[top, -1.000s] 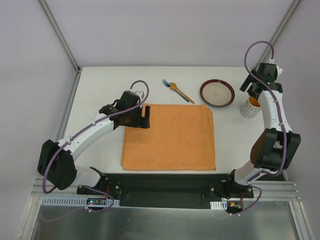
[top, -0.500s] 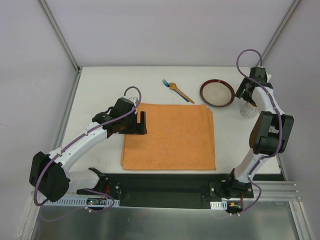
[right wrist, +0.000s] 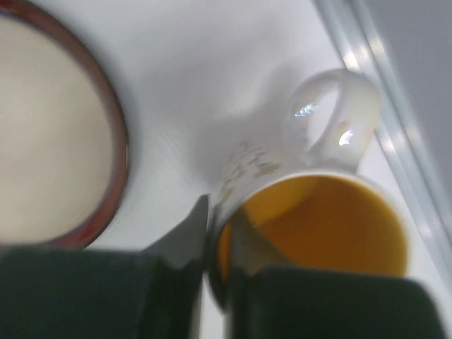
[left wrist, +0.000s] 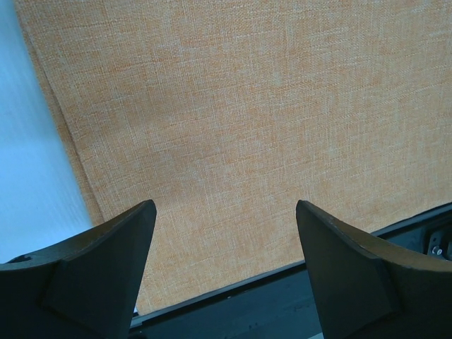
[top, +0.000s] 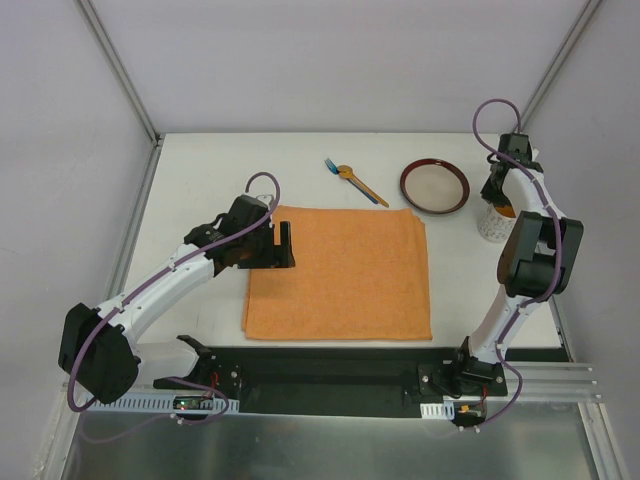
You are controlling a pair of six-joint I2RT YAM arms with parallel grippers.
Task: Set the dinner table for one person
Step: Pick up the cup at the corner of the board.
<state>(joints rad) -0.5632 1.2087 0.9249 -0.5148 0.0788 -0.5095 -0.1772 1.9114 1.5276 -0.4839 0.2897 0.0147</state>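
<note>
The white dinner table [top: 200,170] carries an orange placemat [top: 345,275] at its middle. A white mug [top: 494,220] with an orange inside [right wrist: 318,226] stands at the right edge. My right gripper [right wrist: 222,212] is shut on the mug's rim, one finger outside the wall and one inside; in the top view the right gripper [top: 500,195] sits over the mug. A red-rimmed plate [top: 434,186] lies just left of the mug. My left gripper [left wrist: 226,212] hangs open above the placemat [left wrist: 247,127], over its left part, the left gripper [top: 288,243] holding nothing.
A blue fork [top: 332,166] and a wooden spoon [top: 360,183] lie side by side behind the placemat. The plate's rim [right wrist: 120,162] is close to the mug. A metal frame rail [right wrist: 381,78] runs along the table's right edge, next to the mug's handle [right wrist: 332,120].
My right gripper came down onto the mug and closed on its rim. The left arm drew slightly back along the placemat's left edge, then held still.
</note>
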